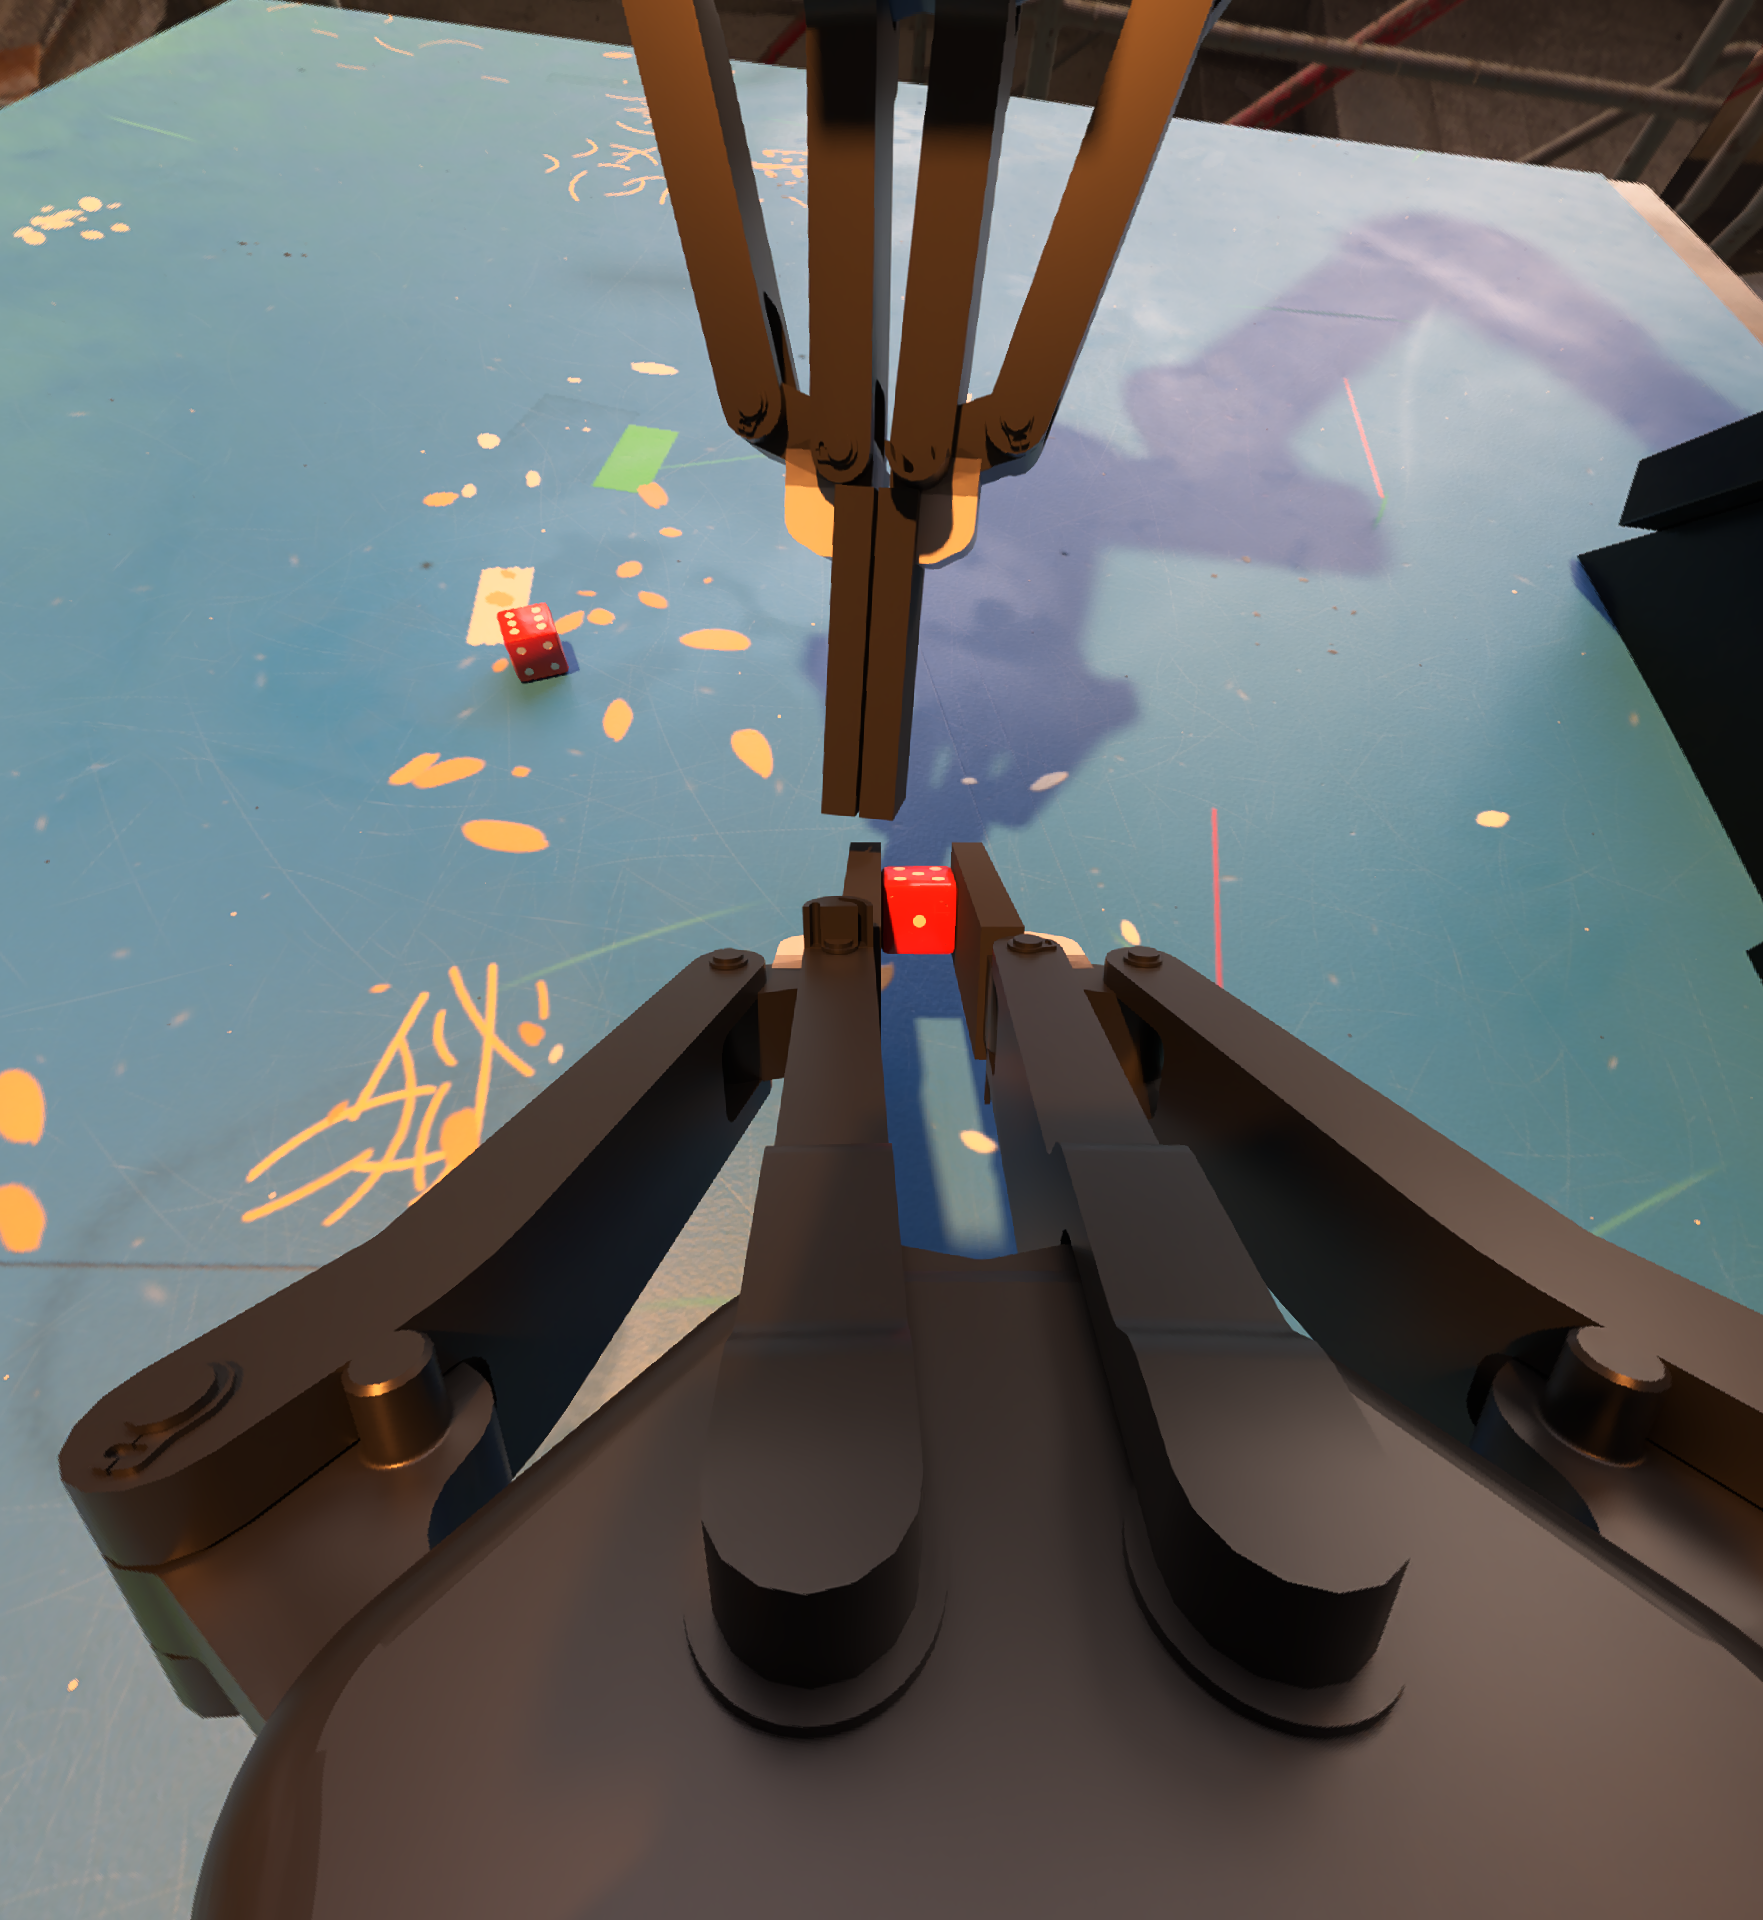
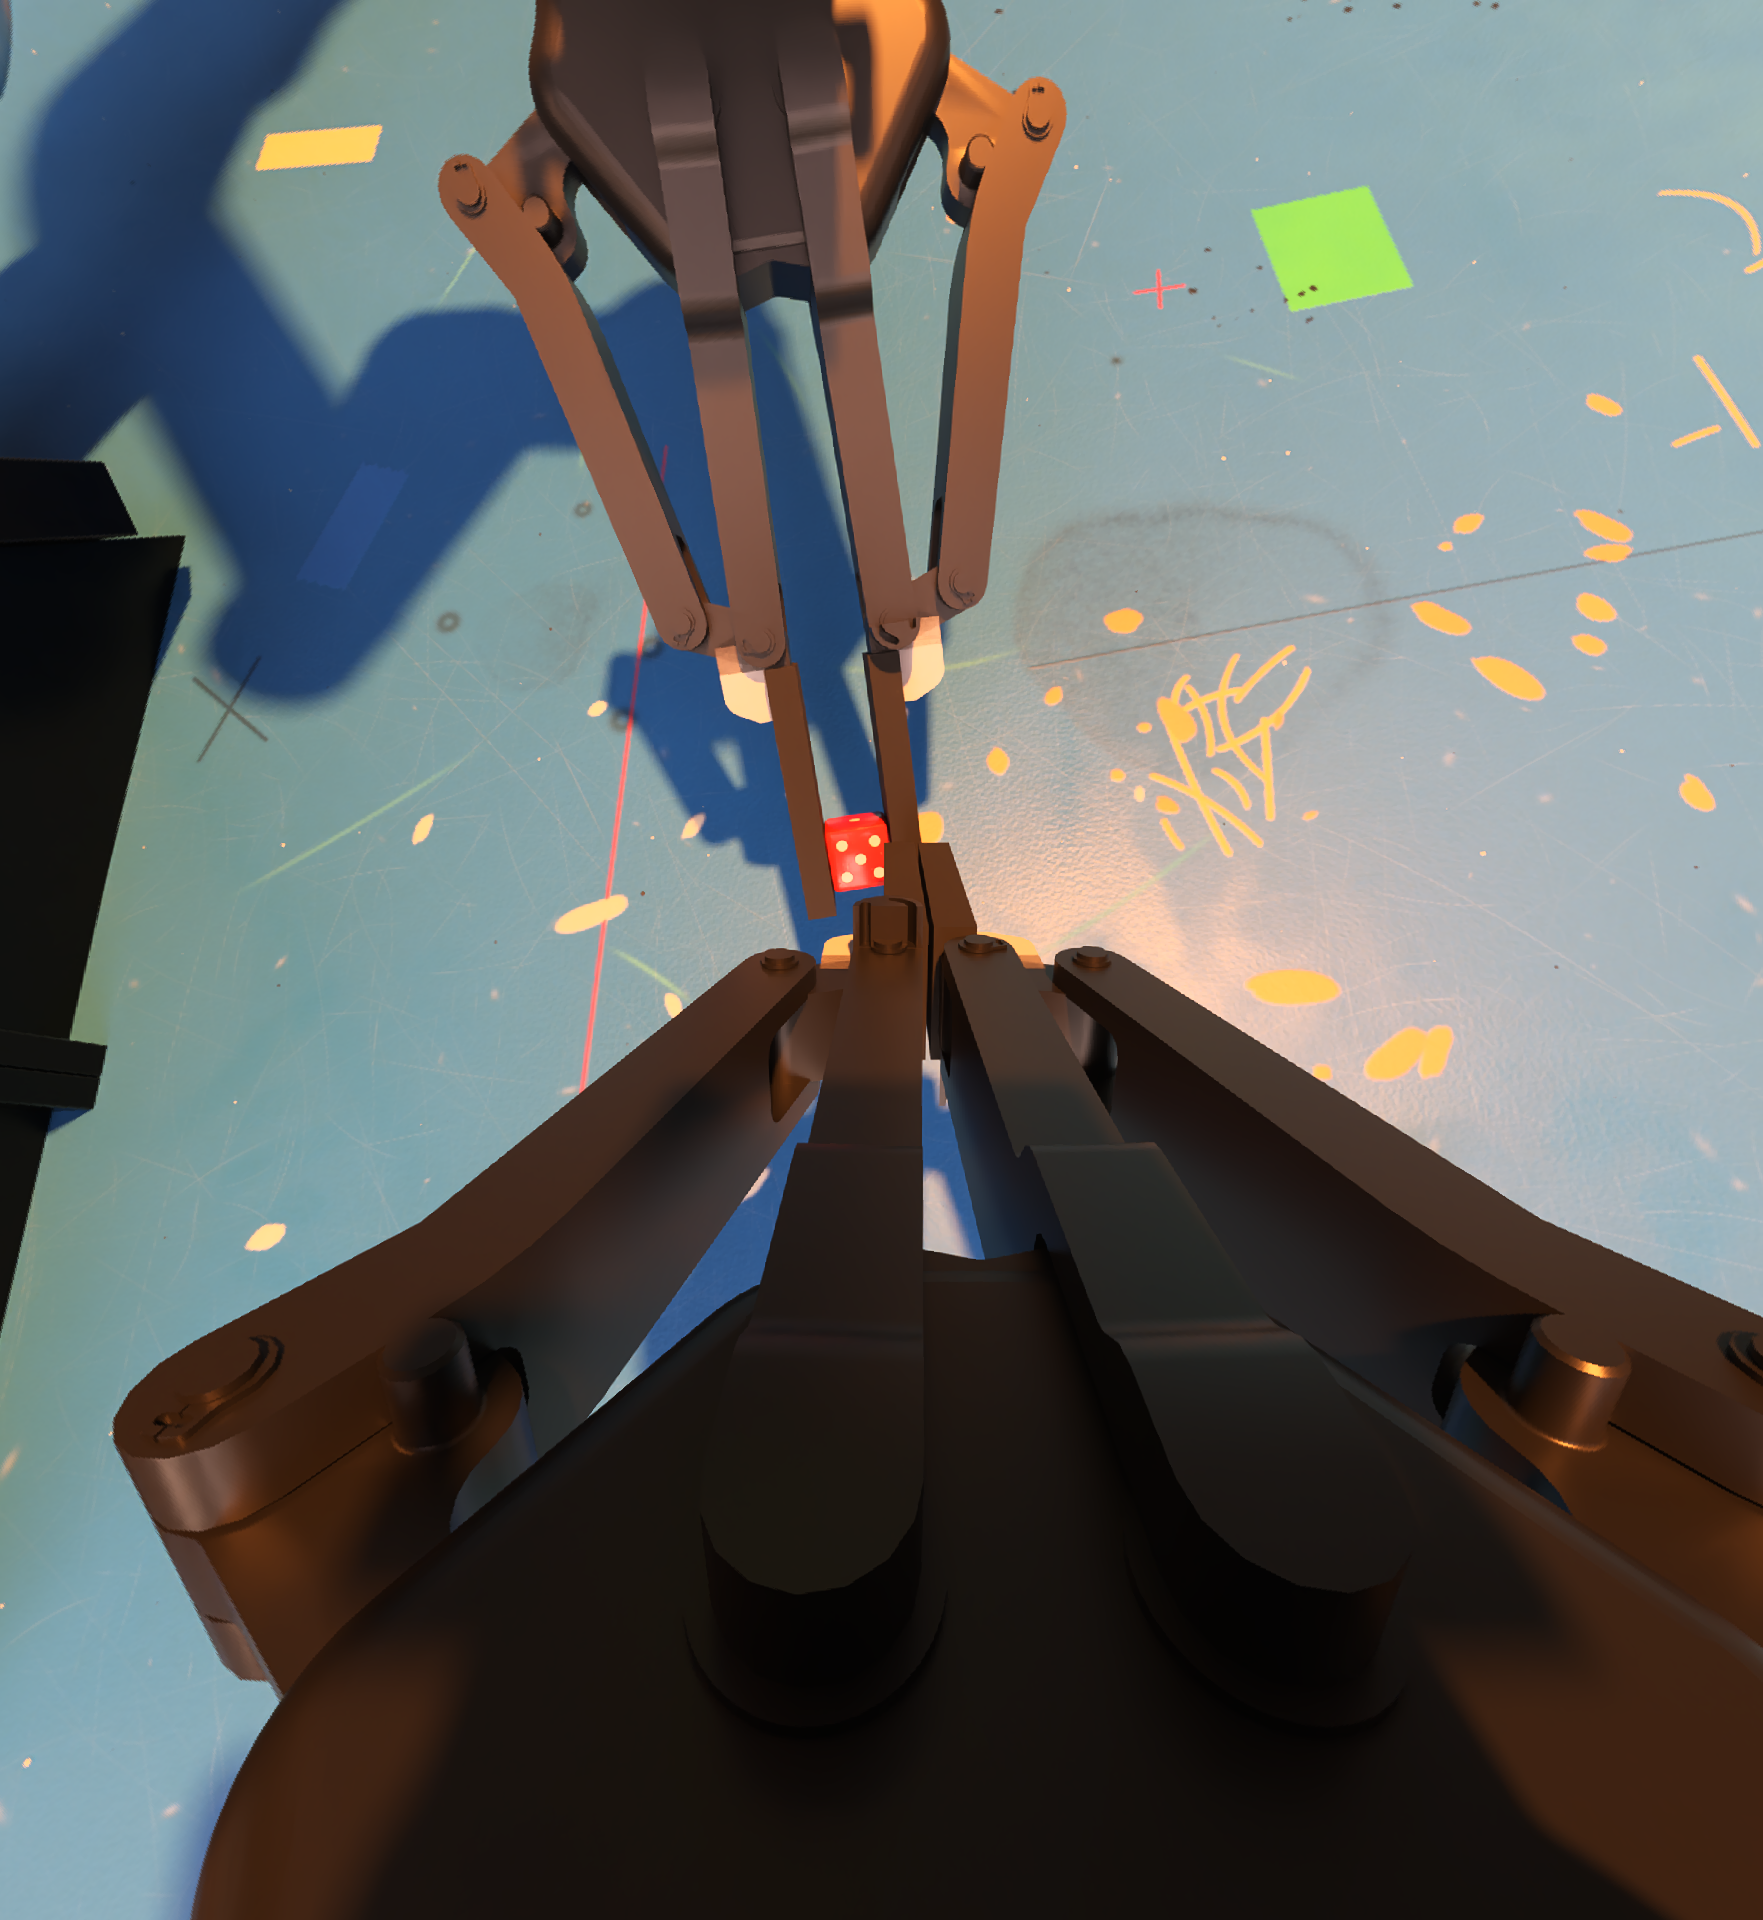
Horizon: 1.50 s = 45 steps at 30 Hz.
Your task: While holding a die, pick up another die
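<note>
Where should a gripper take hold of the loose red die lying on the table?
Grip the loose die across two opposite vertical faces, coming straight down from above. It lies flat on the table, turned slightly, so rotate the fingers to match. The right gripper, shut and empty, looks free.

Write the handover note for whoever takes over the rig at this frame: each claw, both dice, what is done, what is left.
Left claw: shut on a red die, held between its fingertips above the table.
Right claw: shut, nothing in it, tip to tip with the left one.
Second die: lying free on the table, off to the left in the left wrist view, untouched.
Done: first die held.
Left: pick up the second die while keeping the first.
</note>
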Available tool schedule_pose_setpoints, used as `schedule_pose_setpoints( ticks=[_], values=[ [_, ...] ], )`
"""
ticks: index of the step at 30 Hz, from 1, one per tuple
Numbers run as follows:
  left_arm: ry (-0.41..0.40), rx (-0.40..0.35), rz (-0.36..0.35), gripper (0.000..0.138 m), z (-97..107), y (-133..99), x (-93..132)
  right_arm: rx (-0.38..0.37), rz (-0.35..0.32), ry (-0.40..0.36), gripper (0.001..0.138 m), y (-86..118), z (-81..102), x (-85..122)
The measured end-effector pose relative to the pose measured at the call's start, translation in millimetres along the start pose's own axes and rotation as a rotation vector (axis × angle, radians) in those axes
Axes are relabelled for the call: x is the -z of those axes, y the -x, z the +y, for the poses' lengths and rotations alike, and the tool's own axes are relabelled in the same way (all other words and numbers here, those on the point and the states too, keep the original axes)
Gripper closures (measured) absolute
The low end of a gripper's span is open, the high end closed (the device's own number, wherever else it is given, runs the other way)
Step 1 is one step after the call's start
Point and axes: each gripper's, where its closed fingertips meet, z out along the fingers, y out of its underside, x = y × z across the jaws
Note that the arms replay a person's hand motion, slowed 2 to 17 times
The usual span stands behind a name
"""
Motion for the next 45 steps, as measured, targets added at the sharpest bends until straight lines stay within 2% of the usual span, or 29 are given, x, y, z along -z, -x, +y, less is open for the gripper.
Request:
schedule_pose_setpoints(
  ticks=[11, 18, 25, 29, 33, 38, 41, 45],
  values=[
    [-0.015, 0.009, 0.006, 0.121, -3, 0, 2, -0.007, -0.002, 0.009, 0.138, 3, -0.7, -4],
    [0.005, -0.006, -0.008, 0.121, 0, 0, 3, -0.010, 0.034, 0.022, 0.138, -2, -1.3, -3],
    [0.003, 0.000, -0.011, 0.121, 1, -2, 5, -0.040, 0.139, 0.035, 0.138, -22, -3.9, 13],
    [-0.009, 0.015, -0.026, 0.121, 2, -3, 9, -0.084, 0.235, 0.058, 0.138, -41, -2.6, 29],
    [-0.041, 0.036, -0.045, 0.121, 3, -5, 15, -0.117, 0.325, 0.098, 0.131, -57, 1.2, 47],
    [-0.103, 0.064, -0.110, 0.121, 2, -1, 26, -0.163, 0.452, 0.133, 0.127, -78, 7.0, 73],
    [-0.142, 0.076, -0.144, 0.121, 0, 3, 32, -0.184, 0.487, 0.126, 0.126, -85, 6.5, 84],
    [-0.209, 0.085, -0.165, 0.121, -5, 7, 38, -0.241, 0.482, 0.116, 0.118, -91, 7.7, 91]
  ],
)
